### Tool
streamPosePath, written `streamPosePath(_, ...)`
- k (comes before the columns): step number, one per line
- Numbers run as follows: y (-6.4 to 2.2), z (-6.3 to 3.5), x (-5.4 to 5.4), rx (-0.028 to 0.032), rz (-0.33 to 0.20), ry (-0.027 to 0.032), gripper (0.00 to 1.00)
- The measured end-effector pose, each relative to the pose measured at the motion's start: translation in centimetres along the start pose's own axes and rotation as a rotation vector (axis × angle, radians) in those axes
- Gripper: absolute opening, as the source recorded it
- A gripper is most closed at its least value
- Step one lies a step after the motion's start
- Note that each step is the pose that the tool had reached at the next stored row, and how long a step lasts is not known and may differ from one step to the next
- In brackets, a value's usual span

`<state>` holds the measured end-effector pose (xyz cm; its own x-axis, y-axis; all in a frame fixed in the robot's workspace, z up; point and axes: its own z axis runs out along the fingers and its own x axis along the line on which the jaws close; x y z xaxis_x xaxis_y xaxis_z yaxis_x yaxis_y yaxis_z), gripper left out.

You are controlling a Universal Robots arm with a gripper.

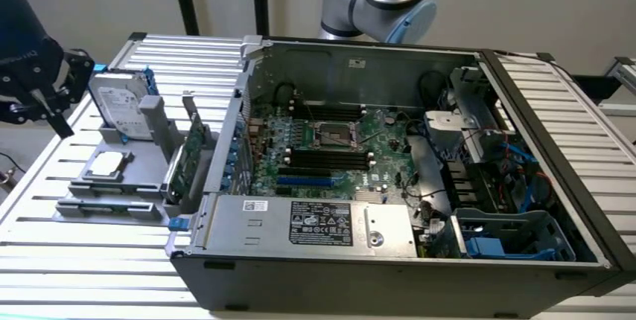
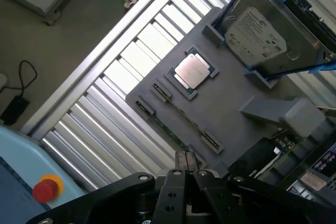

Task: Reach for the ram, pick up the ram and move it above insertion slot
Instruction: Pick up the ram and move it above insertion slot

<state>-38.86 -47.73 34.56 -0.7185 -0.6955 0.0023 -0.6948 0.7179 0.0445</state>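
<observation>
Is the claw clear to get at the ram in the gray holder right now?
Probably yes: the ram sits at the open edge of the gray holder, nothing over it, the hard drive standing apart. The claw is shut, though.

A table (image 1: pixel 89 268) of ribbed, bare silvery metal slats carries a matt grey plastic tray (image 2: pixel 236 114), where a processor (image 2: pixel 191 71) shows a dull silvery metal lid and a hard drive (image 2: pixel 262 35) a shiny metal cover with a white paper label. The case (image 1: pixel 398 290) is matt dark outside and bare grey sheet metal within, and the gripper (image 2: pixel 185 157) is matt black with bright screw heads.
</observation>
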Motion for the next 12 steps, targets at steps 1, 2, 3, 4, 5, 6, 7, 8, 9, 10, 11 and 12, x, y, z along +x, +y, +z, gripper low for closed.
streamPosePath(1,0.0,0.03,0.0,0.0001,-0.018,0.0008,0.11)
streamPosePath(2,-0.01,0.06,0.0,0.0001,-0.036,0.0016,0.11)
streamPosePath(3,-0.01,0.09,0.0,0.0001,-0.054,0.0024,0.11)
streamPosePath(4,-0.01,0.12,0.0,0.0002,-0.072,0.0032,0.11)
streamPosePath(5,-0.01,0.15,0.0,0.0002,-0.09,0.004,0.11)
streamPosePath(6,-0.01,0.18,0.0,0.0003,-0.109,0.0048,0.11)
streamPosePath(7,-0.01,0.21,0.0,0.0003,-0.127,0.0056,0.11)
streamPosePath(8,-0.01,0.24,0.0,0.0003,-0.145,0.0065,0.11)
streamPosePath(9,-0.02,0.27,0.0,0.0004,-0.163,0.0072,0.11)
streamPosePath(10,-0.02,0.3,0.0,0.0004,-0.181,0.008,0.11)
streamPosePath(11,-0.01,0.33,0.0,0.0004,-0.199,0.0089,0.11)
streamPosePath(12,-0.01,0.35,0.0,0.0005,-0.217,0.0097,0.11)
